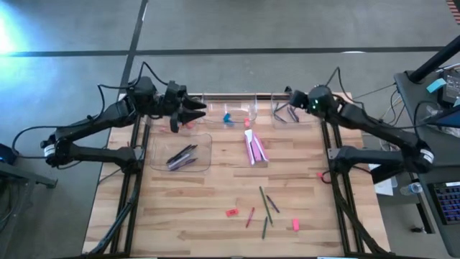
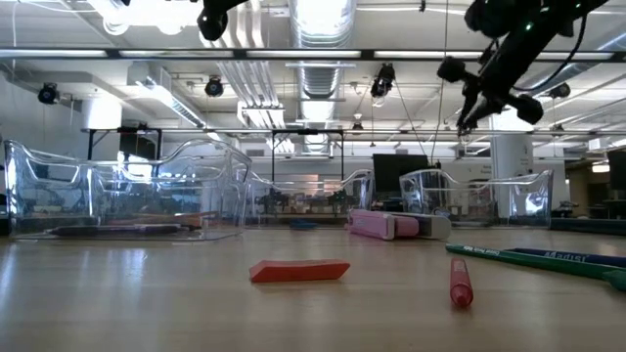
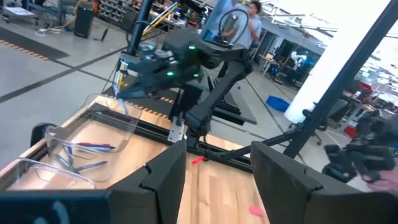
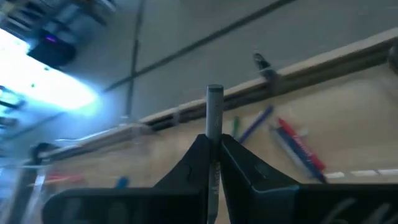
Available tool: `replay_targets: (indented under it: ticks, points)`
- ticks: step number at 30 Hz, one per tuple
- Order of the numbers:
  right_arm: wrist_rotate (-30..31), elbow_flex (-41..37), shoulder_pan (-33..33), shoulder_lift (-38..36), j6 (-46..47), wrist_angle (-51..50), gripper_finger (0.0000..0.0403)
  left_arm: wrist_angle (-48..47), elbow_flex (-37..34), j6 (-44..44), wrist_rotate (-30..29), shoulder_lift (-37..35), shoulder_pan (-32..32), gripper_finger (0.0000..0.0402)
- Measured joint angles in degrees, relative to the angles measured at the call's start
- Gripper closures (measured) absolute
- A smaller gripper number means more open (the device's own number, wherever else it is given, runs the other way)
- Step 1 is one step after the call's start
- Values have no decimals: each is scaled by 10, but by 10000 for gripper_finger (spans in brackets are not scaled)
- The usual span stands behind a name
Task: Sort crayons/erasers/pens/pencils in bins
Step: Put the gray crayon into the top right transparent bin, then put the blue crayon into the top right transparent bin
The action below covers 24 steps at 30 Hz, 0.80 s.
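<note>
basically wood table (image 1: pixel 215 194) w/ bins, concrete floor (image 1: pixel 287 25); left claw (image 1: pixel 192 114) spread, right claw (image 4: pixel 213 163) pinching pencil (image 4: pixel 214 115).

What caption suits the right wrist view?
Right gripper, jaws shut on a grey pencil, above a clear bin holding pens.

Even, diffuse overhead lighting; the wooden table (image 1: pixel 237 180) is bright, with only faint, soft shadows under the arms. A blue-white glare burns out the floor (image 1: pixel 14 29) at the overhead view's upper left corner. In the table-level view, ceiling lamps (image 2: pixel 323 15) bloom to white and the clear bins (image 2: pixel 127 191) catch reflections; the nearest table surface looks slightly soft. The right wrist view is streaked with motion blur, with a glare patch (image 4: pixel 56 87) that is possibly the same floor reflection. The left wrist view is sharper, its background bright.
</note>
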Motion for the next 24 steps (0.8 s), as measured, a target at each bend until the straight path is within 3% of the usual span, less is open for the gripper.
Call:
replay_targets:
  ticks: [5,12,15,19,24]
  points:
    - [-54,5,-55,29,-49,0,344,0,0,-1,-1,0,-13,236]
    - [-63,64,-58,35,-112,-36,234,0,0,-1,-2,2,-23,236]
    - [-94,105,-52,34,-154,-69,203,0,0,0,-4,5,-24,236]
    - [-139,157,6,34,-192,-118,194,0,0,3,-4,9,-34,236]
    - [-142,180,147,43,-191,-153,206,0,0,16,-2,17,-52,236]
